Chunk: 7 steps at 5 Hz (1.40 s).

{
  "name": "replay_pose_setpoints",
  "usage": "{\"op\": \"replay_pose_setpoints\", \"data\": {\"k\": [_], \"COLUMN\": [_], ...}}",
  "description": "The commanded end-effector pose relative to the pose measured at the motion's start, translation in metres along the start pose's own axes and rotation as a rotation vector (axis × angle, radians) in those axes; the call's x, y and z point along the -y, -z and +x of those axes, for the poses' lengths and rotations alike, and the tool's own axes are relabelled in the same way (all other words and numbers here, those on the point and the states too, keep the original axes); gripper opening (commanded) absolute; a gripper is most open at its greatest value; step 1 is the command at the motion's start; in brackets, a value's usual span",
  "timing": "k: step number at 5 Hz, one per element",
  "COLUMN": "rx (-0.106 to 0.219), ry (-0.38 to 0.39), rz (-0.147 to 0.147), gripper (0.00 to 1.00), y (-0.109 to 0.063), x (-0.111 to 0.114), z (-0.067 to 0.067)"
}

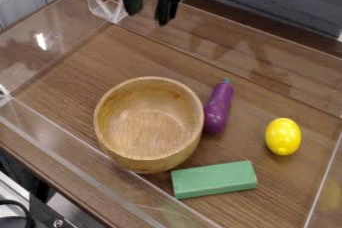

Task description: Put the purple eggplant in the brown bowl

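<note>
The purple eggplant (218, 108) lies on the wooden table just right of the brown bowl (148, 124), close to its rim. The bowl holds nothing. My gripper (150, 9) hangs at the back left of the table, well behind both, straight behind the bowl and to the left of the eggplant, pointing down. Its two dark fingers (166, 11) stand apart with nothing between them, so it is open.
A yellow lemon (282, 136) sits right of the eggplant. A green rectangular block (214, 180) lies in front of the bowl. Clear plastic walls (40, 47) enclose the table, with a folded clear piece (107, 5) at the back left.
</note>
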<state>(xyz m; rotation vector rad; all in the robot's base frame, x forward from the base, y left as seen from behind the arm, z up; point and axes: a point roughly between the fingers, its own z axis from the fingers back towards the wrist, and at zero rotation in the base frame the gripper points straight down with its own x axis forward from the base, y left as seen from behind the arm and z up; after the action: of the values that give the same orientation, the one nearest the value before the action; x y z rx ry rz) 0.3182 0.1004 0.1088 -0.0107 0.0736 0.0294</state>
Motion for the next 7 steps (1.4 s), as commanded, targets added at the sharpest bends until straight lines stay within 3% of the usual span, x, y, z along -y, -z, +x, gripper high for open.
{"op": "replay_pose_setpoints", "data": {"k": [1, 4, 7], "rx": [0.038, -0.018, -0.023], "ry": [-0.017, -0.035, -0.088], "rz": [0.007, -0.009, -0.014], "gripper": [1.00, 1.00, 1.00], "y": [-0.011, 0.009, 0.017], "x": [-0.012, -0.028, -0.062], "z": [-0.005, -0.018, -0.038]}}
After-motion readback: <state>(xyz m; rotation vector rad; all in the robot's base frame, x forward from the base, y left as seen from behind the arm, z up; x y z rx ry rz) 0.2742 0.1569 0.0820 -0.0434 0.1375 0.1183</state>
